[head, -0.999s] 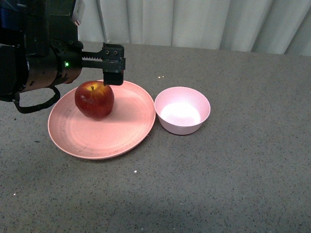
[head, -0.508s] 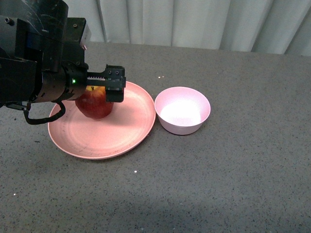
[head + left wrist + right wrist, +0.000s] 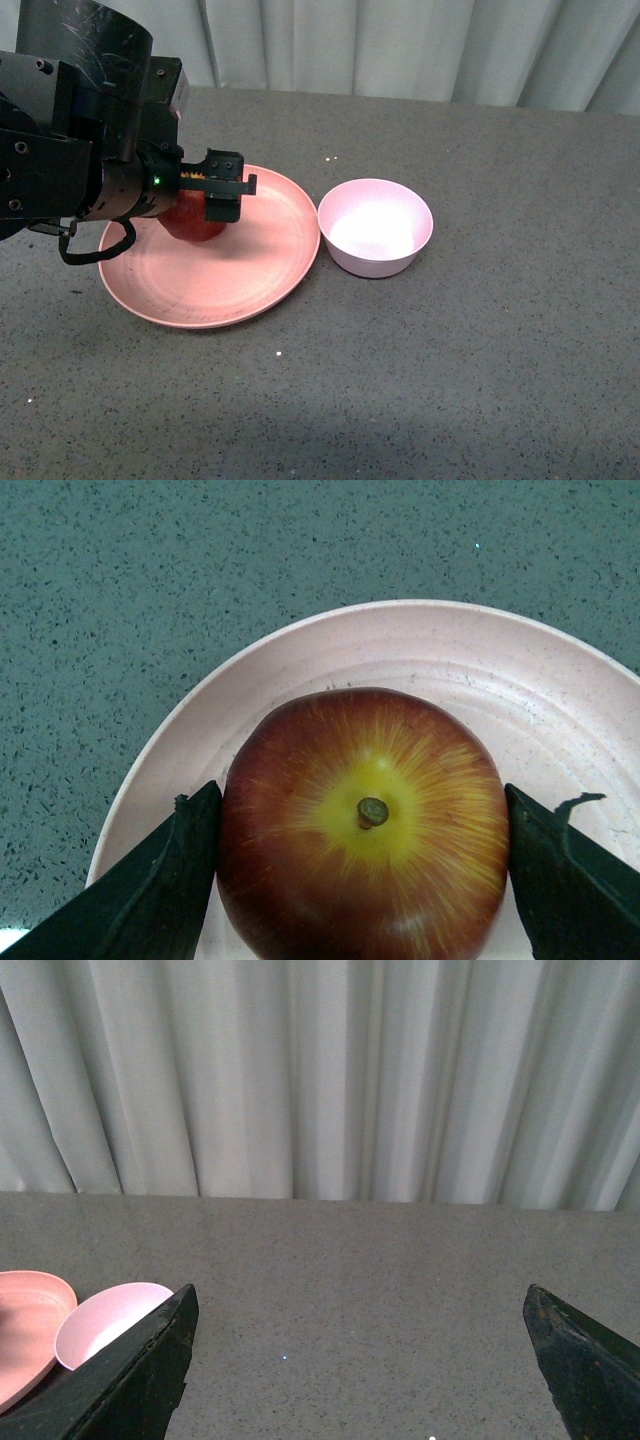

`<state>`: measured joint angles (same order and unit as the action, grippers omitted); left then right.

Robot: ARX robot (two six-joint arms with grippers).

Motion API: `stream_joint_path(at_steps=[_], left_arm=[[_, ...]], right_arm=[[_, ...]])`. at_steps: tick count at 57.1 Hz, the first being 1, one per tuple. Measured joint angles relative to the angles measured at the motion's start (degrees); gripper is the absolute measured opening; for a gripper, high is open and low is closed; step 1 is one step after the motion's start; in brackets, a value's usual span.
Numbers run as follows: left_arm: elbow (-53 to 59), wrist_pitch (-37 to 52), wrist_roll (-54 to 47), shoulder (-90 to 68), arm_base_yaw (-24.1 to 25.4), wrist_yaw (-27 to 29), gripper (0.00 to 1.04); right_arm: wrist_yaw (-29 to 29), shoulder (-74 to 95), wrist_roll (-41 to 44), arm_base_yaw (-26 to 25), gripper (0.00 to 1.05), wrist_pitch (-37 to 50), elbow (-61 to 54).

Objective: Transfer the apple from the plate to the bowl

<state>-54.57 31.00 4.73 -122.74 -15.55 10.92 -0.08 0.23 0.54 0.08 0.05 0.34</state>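
Observation:
The dark-red apple (image 3: pixel 365 825) with a yellow patch round its stem sits on the salmon-pink plate (image 3: pixel 300 650). My left gripper (image 3: pixel 362 865) is closing on the apple, one black finger at each of its sides. In the front view the left gripper (image 3: pixel 205 205) covers most of the apple (image 3: pixel 195 225), which shows only as a red patch on the left half of the plate (image 3: pixel 260 270). The pale pink bowl (image 3: pixel 375 227) stands empty just right of the plate, and it also shows in the right wrist view, the bowl (image 3: pixel 105 1320). My right gripper (image 3: pixel 360 1360) hangs open over bare tabletop.
The grey speckled tabletop (image 3: pixel 480 350) runs right of and in front of the bowl. A pale curtain (image 3: pixel 400 45) hangs behind the table's far edge. The plate's rim (image 3: pixel 25 1330) shows beside the bowl in the right wrist view.
My left gripper has come down from above the apple to around it and is closing on its sides. The apple, plate and bowl have not moved.

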Motion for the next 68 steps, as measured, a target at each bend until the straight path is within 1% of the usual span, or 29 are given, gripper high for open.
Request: stream_joint_path(at_steps=[4, 10, 13, 17, 20, 28, 40, 47, 68], left_arm=[[0.0, 0.02, -0.09, 0.02, -0.04, 0.07, 0.72], [0.0, 0.04, -0.15, 0.44, -0.63, -0.11, 0.71], [-0.11, 0.22, -0.13, 1.29, -1.73, -0.72, 0.71], [-1.49, 0.22, -0.13, 2.43, -4.04, -1.49, 0.71], [-4.02, 0.22, -0.13, 3.13, -6.67, -1.77, 0.71], [-7.5, 0.76, -0.66, 3.39, -11.13, -2.23, 0.7], [-8.59, 1.62, -1.7, 1.84, -15.69, -3.61, 0.7], [-8.57, 2.38, -1.92, 0.02, -16.48, -3.54, 0.7], [-8.52, 5.22, -2.32, -3.93, -16.83, -3.85, 0.7]], right_arm=[[0.0, 0.0, 0.0, 0.0, 0.95, 0.0, 0.0], [0.0, 0.0, 0.0, 0.0, 0.95, 0.0, 0.0], [0.0, 0.0, 0.0, 0.0, 0.95, 0.0, 0.0], [0.0, 0.0, 0.0, 0.0, 0.95, 0.0, 0.0], [-0.02, 0.0, 0.0, 0.0, 0.95, 0.0, 0.0], [0.0, 0.0, 0.0, 0.0, 0.95, 0.0, 0.0], [0.0, 0.0, 0.0, 0.0, 0.95, 0.0, 0.0], [0.0, 0.0, 0.0, 0.0, 0.95, 0.0, 0.0], [0.0, 0.0, 0.0, 0.0, 0.95, 0.0, 0.0]])
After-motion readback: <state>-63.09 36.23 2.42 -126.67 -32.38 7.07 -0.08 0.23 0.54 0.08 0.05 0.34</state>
